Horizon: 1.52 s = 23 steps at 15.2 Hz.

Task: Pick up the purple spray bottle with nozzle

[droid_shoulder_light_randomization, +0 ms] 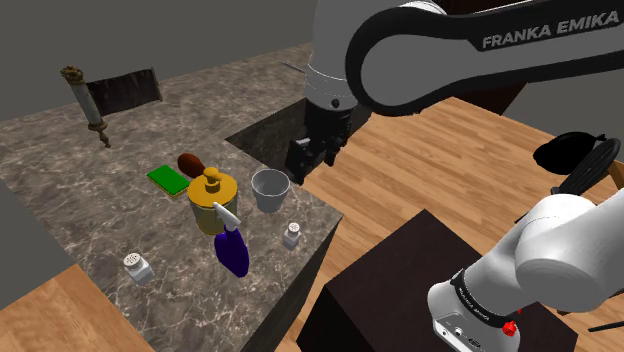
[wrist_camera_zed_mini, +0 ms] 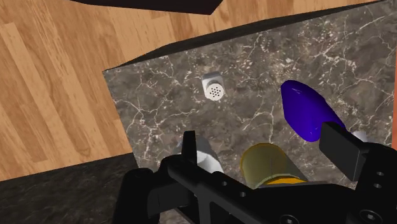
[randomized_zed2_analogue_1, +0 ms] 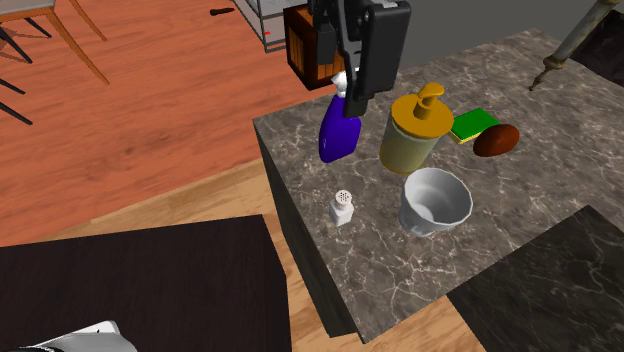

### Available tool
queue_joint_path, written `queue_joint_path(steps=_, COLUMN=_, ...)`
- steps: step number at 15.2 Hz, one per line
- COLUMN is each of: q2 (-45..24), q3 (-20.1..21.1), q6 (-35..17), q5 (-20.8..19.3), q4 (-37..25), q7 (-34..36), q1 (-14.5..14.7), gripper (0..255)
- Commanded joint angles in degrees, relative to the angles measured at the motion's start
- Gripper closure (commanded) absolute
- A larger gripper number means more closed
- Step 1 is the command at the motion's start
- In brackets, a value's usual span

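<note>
Dark marble surface (droid_shoulder_light_randomization: 60, 170), end effector (wrist_camera_zed_mini: 266, 143) up above it, fingers spread wide, empty.
Purple spray bottle (droid_shoulder_light_randomization: 235, 255) sits near the edge beside the yellow dispenser (droid_shoulder_light_randomization: 212, 205); I'd centre over it, then drop straight.

A dark marbled counter (droid_shoulder_light_randomization: 80, 190) is standing on a wood-plank floor (droid_shoulder_light_randomization: 420, 160), and plain grey walls (droid_shoulder_light_randomization: 150, 30) are rising behind it.
</note>
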<state>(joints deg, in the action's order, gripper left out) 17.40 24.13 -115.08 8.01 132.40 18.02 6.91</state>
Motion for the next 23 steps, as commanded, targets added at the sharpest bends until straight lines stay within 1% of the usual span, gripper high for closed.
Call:
queue_joint_path(steps=1, q2=-4.09, q3=2.08, q6=-1.97, q5=-0.82, q4=-2.18, q7=2.61, q1=0.36, gripper=0)
queue_joint_path(steps=4, q2=-10.29, q3=4.61, q6=-4.66, q5=-3.03, q4=-5.44, q7=6.31, q1=0.88, gripper=0)
queue_joint_path(steps=8, q2=-19.12, q3=7.12, q6=-7.39, q5=-7.47, q4=-10.74, q7=11.78, q1=2.23, gripper=0)
queue_joint_path(steps=13, q2=-30.12, q3=8.06, q6=-9.01, q5=-13.94, q4=-18.60, q7=18.26, q1=5.72, gripper=0)
queue_joint_path(steps=20, q2=-33.20, q3=7.23, q6=-13.65, q5=-16.13, q4=-16.58, q7=19.61, q1=6.46, gripper=0)
queue_joint_path(steps=22, q2=-33.47, q3=7.15, q6=-14.03, q5=-16.32, q4=-16.44, q7=19.74, q1=6.53, gripper=0)
queue_joint_path(steps=23, q2=-33.52, q3=7.16, q6=-14.05, q5=-16.36, q4=-16.46, q7=19.83, q1=6.59, gripper=255)
